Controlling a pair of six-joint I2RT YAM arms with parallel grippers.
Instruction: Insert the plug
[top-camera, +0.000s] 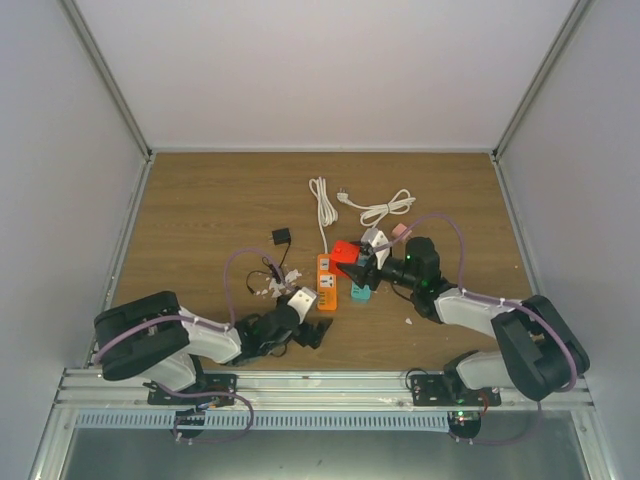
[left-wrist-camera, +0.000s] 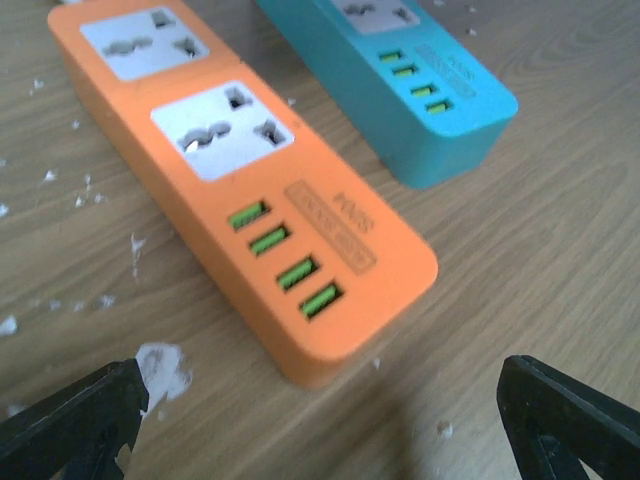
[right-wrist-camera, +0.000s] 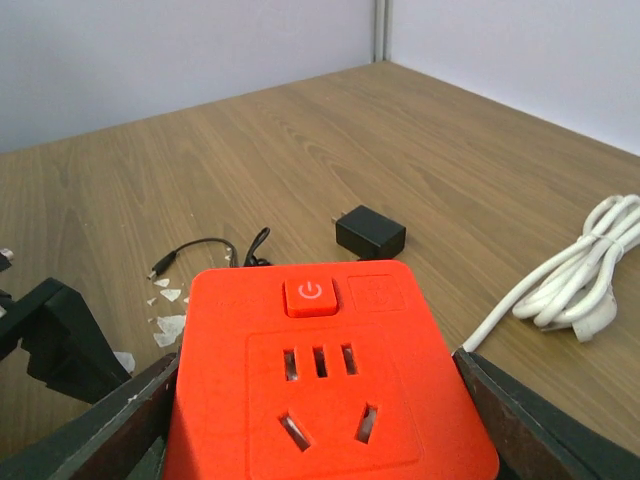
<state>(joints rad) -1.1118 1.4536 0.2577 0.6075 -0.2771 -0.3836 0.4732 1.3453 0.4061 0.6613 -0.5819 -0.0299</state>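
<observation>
Holding my left gripper (left-wrist-camera: 320, 435) spread wide and low over the table (left-wrist-camera: 560, 230), I am gripping nothing with it. Its fingertips (left-wrist-camera: 70, 425) are framing the near end of the orange power strip (left-wrist-camera: 250, 190). A teal power strip (left-wrist-camera: 400, 70) is lying just beside that one.

On the right wrist view, my right gripper (right-wrist-camera: 320, 425) is clamping the red plug cube (right-wrist-camera: 320, 375) between both fingers, socket face and power button turned toward the camera. Its prongs are not showing. A black adapter (right-wrist-camera: 369, 232) and a white cable (right-wrist-camera: 580, 280) are lying beyond it.

From above, my right arm is reaching forward and leftward, carrying the cube near the orange strip's far end. My left arm is stretching low toward the near end.

I am judging this as the alignment step, with insertion not yet done. The next move is calling for prongs squared over a socket, then a straight press, the left gripper steadying the strip.
</observation>
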